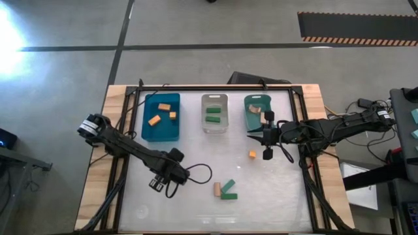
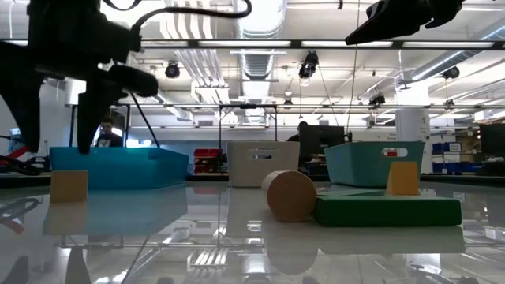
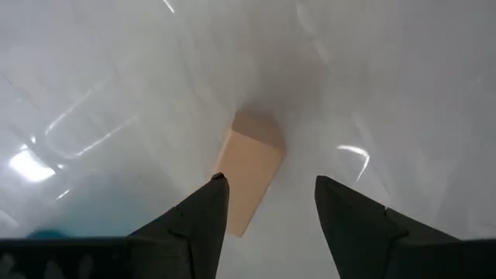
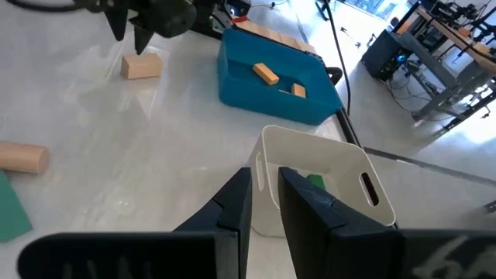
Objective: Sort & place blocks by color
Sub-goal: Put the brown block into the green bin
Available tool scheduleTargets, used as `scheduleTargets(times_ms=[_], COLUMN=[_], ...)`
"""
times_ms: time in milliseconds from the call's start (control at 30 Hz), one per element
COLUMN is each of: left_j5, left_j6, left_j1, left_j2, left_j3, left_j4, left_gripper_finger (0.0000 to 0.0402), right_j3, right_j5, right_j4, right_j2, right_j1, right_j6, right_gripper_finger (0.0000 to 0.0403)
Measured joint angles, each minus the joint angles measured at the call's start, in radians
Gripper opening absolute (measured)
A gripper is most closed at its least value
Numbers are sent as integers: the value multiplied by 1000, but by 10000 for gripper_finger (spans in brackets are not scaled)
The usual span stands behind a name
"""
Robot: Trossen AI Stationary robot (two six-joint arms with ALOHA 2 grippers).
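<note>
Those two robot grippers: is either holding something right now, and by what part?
Nothing is held. The left gripper hangs open over a pale tan wooden block, not gripping it. The right gripper is shut and empty.

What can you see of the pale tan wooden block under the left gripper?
The pale tan wooden block is a short plain bar with flat faces and square edges, and no damage shows. It lies flat on the glossy white table, on its own. The left gripper hovers over it with its jaws open; the block sits off-centre, nearer one jaw, and no contact is visible. Only the table appears to touch it.
</note>
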Motion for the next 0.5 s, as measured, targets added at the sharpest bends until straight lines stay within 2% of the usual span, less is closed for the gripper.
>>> scheduleTargets(times_ms=[167,333,500], left_j5=[-27,-111,-116], left_j6=[56,106,127], left_j1=[4,6,16], left_j2=[0,0,-1], left_j3=[-49,-57,-67], left_j4=[0,43,87], left_gripper_finger=[177,177,177], right_j3=[0,0,0], right_j5=[0,0,0], right_j4=[0,0,-1], right_j2=[0,0,0], right_j1=[0,0,0], right_j6=[6,6,6], right_gripper_finger=[57,57,57])
